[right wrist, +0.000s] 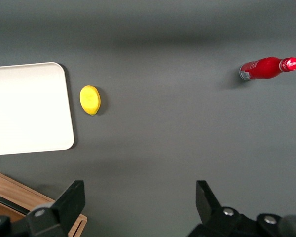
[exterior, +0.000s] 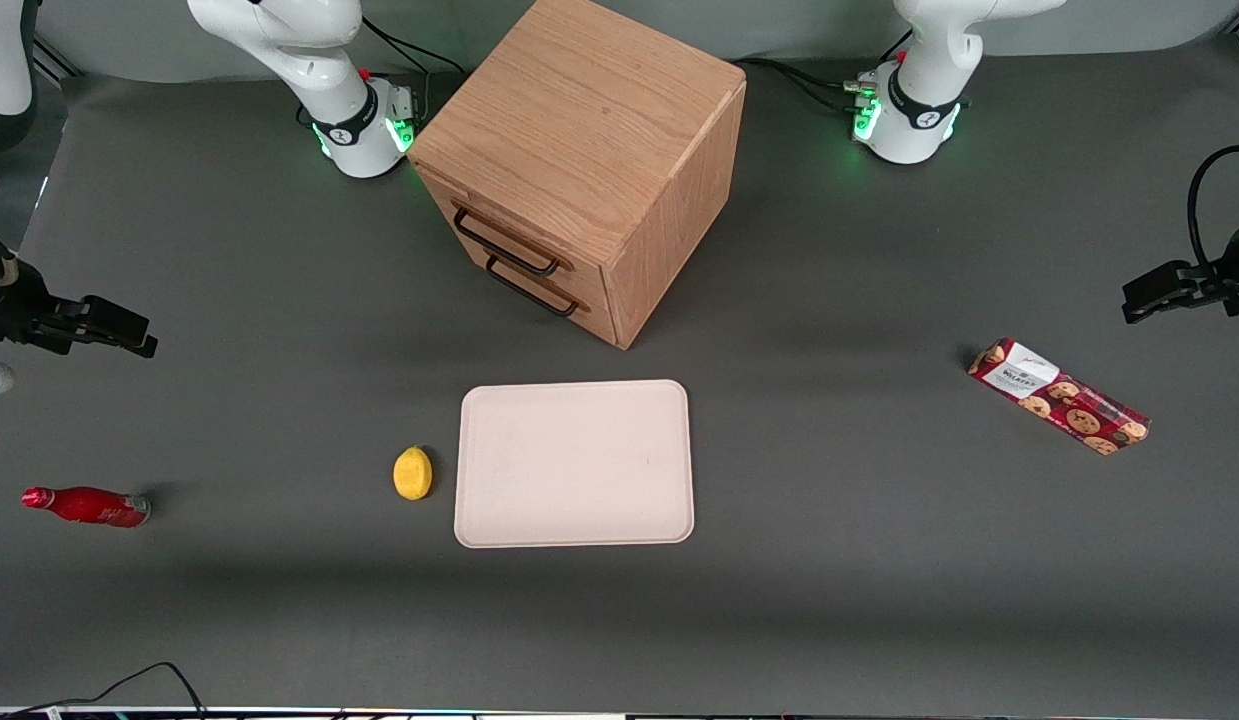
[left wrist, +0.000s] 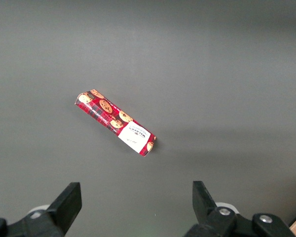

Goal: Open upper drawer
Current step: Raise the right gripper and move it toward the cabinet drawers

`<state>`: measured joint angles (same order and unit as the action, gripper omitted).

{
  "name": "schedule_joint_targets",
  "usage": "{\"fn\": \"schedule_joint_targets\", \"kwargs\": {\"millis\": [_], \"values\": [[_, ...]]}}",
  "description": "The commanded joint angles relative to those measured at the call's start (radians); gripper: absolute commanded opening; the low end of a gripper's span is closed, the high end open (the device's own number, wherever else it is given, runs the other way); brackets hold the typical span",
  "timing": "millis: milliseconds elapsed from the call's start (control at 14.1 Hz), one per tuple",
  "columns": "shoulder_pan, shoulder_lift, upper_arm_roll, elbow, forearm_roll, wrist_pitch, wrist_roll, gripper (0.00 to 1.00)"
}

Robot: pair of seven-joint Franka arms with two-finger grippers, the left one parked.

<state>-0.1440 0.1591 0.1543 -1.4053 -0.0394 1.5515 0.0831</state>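
The working right arm's black two-finger gripper (exterior: 144,345) is held well above the table at the working arm's end, clear of everything. Its dark fingers (right wrist: 71,200) are spread wide apart, with nothing held between them. The white arm is seen rising from its base (exterior: 364,135), which is marked by green lights.

Cabinet (exterior: 589,130): light oak, visible grain, matt. Upper drawer (exterior: 509,240) handle: thin dark metal bar. Table (exterior: 279,620): matt grey. Tray (exterior: 575,463): smooth cream. Gripper (right wrist: 140,207), at working arm's end: matt black fingers, spread.
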Motion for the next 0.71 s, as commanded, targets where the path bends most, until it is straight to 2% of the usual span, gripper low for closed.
{"fn": "schedule_joint_targets", "kwargs": {"millis": [0,284,496,638], "values": [[0.008,-0.004,-0.004,-0.003,-0.013,0.01,-0.016,1.0],[0.024,0.013,-0.001,-0.006,-0.029,0.01,-0.025,1.0],[0.031,0.017,0.082,-0.038,-0.056,0.009,-0.031,1.0],[0.024,0.002,0.139,-0.072,-0.056,-0.001,-0.115,1.0]]}}
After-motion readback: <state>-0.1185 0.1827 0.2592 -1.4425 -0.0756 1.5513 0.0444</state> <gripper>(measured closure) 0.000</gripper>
